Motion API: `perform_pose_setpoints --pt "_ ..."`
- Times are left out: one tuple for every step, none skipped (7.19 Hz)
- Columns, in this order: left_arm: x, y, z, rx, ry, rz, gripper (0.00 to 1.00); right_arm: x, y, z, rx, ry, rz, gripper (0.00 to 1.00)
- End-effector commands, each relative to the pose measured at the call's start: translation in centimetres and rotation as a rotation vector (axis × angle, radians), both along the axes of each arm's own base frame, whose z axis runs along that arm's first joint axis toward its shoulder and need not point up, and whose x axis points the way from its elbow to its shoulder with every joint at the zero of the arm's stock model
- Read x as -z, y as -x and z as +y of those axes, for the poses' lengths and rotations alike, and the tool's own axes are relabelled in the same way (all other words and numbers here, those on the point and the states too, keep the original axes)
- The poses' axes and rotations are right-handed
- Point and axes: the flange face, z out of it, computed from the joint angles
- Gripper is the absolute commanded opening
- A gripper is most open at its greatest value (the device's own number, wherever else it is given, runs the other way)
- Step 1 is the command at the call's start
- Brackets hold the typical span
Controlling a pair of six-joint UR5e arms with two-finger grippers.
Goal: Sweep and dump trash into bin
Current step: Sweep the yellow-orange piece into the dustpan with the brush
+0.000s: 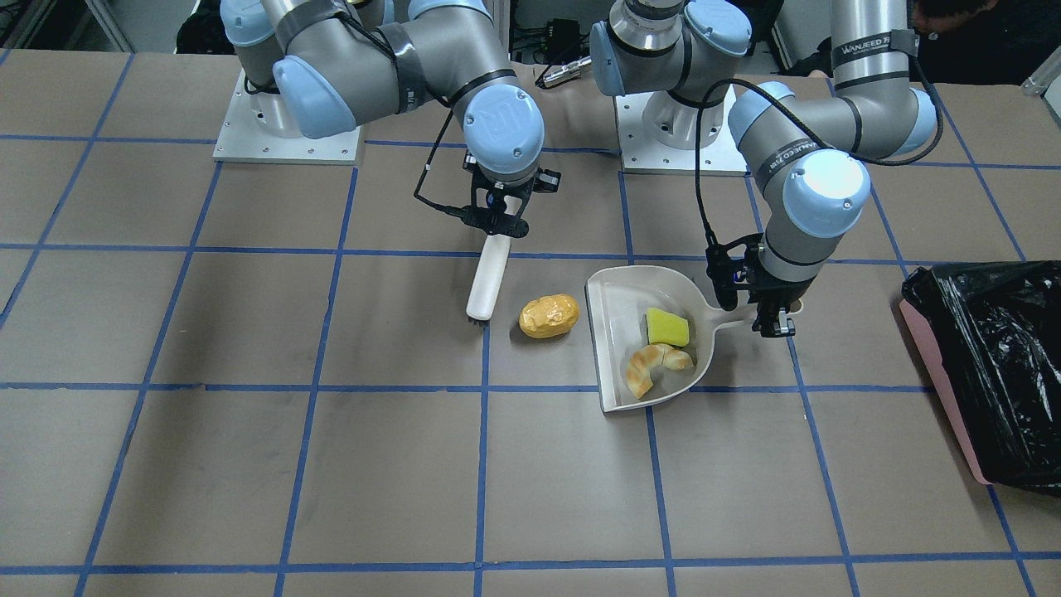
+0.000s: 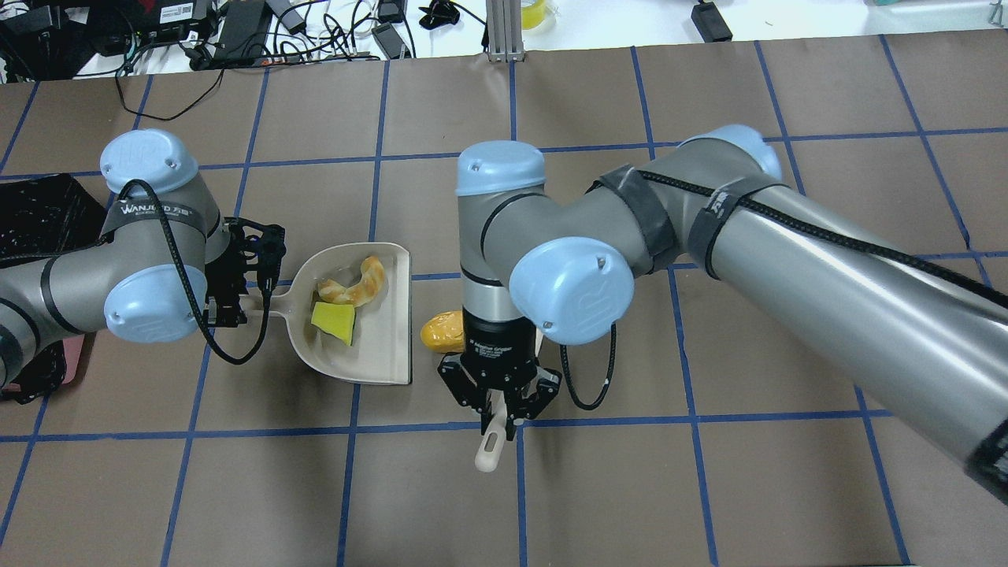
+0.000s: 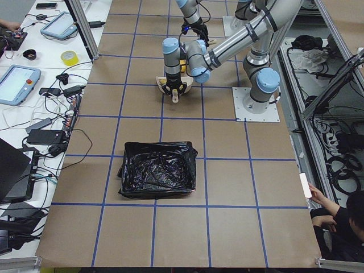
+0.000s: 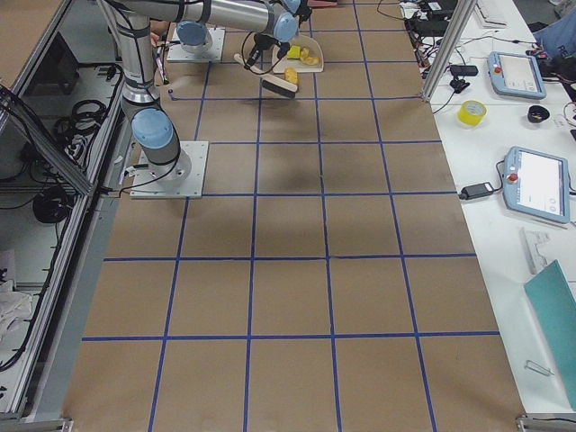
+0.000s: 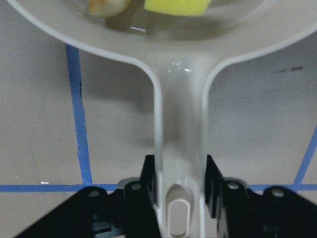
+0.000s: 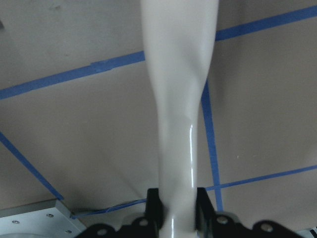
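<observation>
Right gripper (image 1: 496, 226) clamps the brush (image 1: 487, 282), left gripper (image 1: 773, 326) the dustpan (image 1: 613, 332); bristles (image 1: 478, 317) (hidden overhead) show front-on and from the right.

One camera faces me from across the table (image 1: 249, 464), looking steeply down on the dustpan (image 1: 615, 319). Another looks down on the dustpan from behind my shoulders. Two stand far from it at the table's ends; the left one sees the bin (image 3: 158, 169) nearer than the dustpan. My wrist cameras sit close: left over the dustpan's handle, right over the brush (image 6: 181, 99) near it.
</observation>
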Motion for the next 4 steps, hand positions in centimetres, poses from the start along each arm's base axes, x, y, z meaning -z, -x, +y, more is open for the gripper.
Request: perform_pose_setpoints --pt "-0.4 0.0 -0.2 0.0 0.011 -0.002 0.01 2.4 -3.5 -0.9 -0.009 0.046 -0.03 0.0" --pt "-0.4 -0.1 -0.7 0.0 0.013 -0.003 0.01 2.6 -6.7 -1.7 -0.046 0.064 -0.044 0.0" --pt "-0.5 -0.3 -0.8 -0.002 0.017 -0.003 0.01 3.0 -10.2 -3.4 -0.066 0.086 -0.055 0.0" --pt "-0.8 -0.5 -1.2 0.0 0.023 -0.005 0.01 2.5 -12.6 -5.0 -0.078 0.114 -0.079 0.0"
